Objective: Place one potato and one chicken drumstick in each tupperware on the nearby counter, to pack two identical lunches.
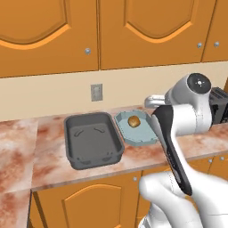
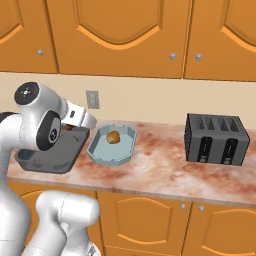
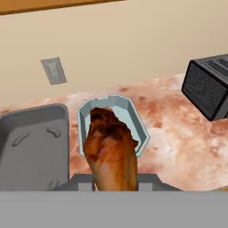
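Reddish-brown meat fills the middle of the hand view: the chicken drumstick is clamped in the pincer, fat end pointing away from the camera, and it hangs above the bench roughly over the near edge of the teal tupperware; the jaws are clenched on it, though the fingertips themselves are mostly masked by the meat.

One potato already sits in the teal container, near its middle; the dark grey tray just beside it looks empty from the left base view. So the step in hand seems to be carrying a drumstick to a container; since the teal one holds a potato and no meat, it is the likely target, and the drumstick appears nearly lined up with it. The next move, I judge, calls for easing forward until the meat is over the bowl's floor, lowering, then letting go beside the potato rather than on the rim.

From the base views the hand is largely hidden behind the arm's own links, so the drumstick is hard to make out there; only a sliver of brown shows in the right base view. The black toaster stands well apart to the right; the second potato and second drumstick cannot be placed from these pictures.
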